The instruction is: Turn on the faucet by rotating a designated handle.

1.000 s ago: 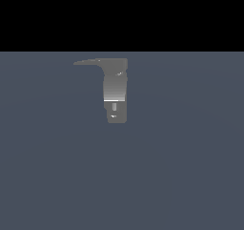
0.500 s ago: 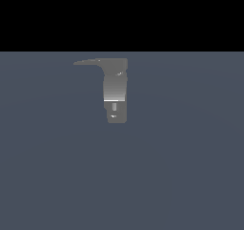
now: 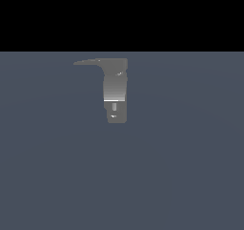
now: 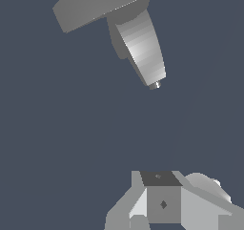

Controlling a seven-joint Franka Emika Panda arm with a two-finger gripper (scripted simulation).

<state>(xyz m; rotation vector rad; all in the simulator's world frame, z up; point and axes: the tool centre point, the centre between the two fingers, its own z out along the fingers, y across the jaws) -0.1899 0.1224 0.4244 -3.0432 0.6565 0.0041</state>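
In the exterior view the grey metallic faucet (image 3: 115,88) stands upright on the floor, its darker lower block nearest the floor. Its handle (image 3: 88,62), a thin flat lever, points from the top toward the exterior view's left. No arm or gripper shows in that view. The wrist view looks down on the faucet (image 4: 142,45), with a flat grey slab (image 4: 97,5) over a shiny rounded body. Grey and white blocky parts of my gripper (image 4: 162,200) sit at the picture's edge, well apart from the faucet. Their fingertips cannot be made out.
A plain dark blue-grey floor (image 3: 181,176) surrounds the faucet on all sides. Above the floor line, the exterior view is black.
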